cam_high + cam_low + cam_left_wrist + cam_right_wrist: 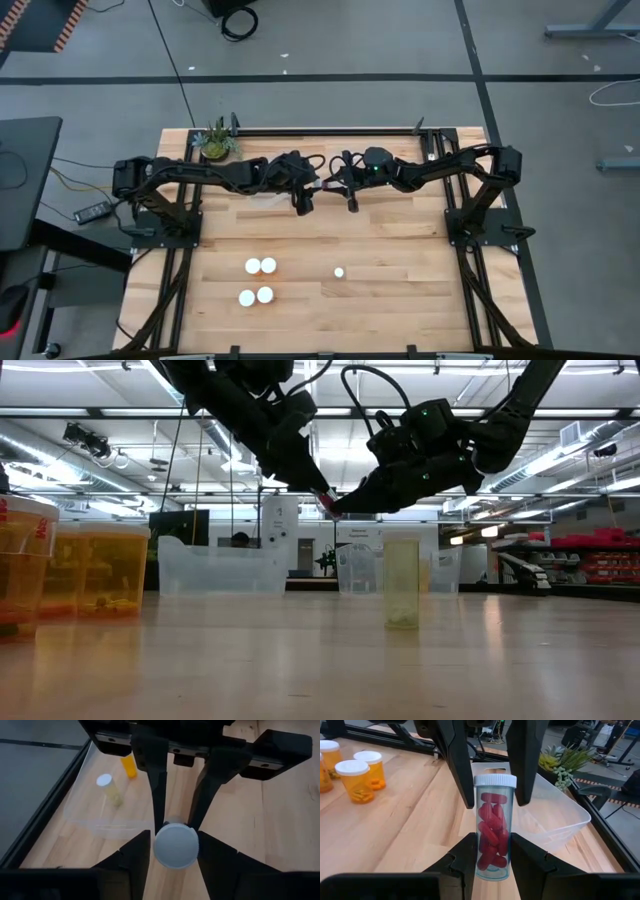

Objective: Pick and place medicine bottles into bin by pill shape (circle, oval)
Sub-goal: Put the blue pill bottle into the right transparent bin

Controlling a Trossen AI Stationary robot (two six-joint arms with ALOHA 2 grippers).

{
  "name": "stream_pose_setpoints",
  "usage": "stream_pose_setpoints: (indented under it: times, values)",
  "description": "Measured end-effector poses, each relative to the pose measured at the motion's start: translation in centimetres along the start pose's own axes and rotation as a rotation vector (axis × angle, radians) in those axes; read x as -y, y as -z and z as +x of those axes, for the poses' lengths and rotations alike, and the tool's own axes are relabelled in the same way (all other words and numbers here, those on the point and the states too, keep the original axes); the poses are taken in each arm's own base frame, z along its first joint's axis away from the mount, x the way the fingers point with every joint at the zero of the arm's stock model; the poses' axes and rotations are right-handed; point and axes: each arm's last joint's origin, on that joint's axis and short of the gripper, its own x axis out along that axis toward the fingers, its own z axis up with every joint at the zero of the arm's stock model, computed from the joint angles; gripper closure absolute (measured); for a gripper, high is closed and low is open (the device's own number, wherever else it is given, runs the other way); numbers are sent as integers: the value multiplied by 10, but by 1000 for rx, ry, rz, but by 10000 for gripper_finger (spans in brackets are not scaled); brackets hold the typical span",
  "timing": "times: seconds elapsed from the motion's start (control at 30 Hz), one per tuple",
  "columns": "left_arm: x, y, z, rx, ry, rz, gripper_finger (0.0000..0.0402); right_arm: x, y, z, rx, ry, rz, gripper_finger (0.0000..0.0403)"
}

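Two dark robot arms meet above the middle of the counter's far half, handing a medicine bottle from one to the other. The right pincer (492, 852) is clamped on a clear bottle of red oval pills (493, 836), holding it by the body with its white cap toward the other arm. The left pincer (175, 810) straddles the capped end of that same bottle, its fingers (159, 785) close on either side; whether they already press on it cannot be told.

A clear bin (555, 812) sits by the far edge toward the counter's left, near a small potted plant (216, 141), and is empty; another to its right already holds two bottles (111, 789). Five white-capped bottles (260, 266) wait near the front edge, four of them close together.

To do the handover well, the left pincer should close squarely around the bottle and grip firmly before the right lets go. A skewed grip could let the smooth bottle slip and fall to the counter.
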Motion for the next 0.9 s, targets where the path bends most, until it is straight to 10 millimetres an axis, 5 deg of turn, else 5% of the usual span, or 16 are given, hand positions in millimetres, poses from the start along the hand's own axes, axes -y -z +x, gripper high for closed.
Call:
stream_pose_setpoints:
  times: [0.27,0.53,0.9]
  values:
    - [0,0,0,3,-2,4,270,0,0,0,1,-1,10,285]
    - [0,0,0,6,-2,1,252,0,-1,0,4,-2,9,282]
    - [-1,-1,0,8,-9,-2,269,0,-1,0,6,-6,22,229]
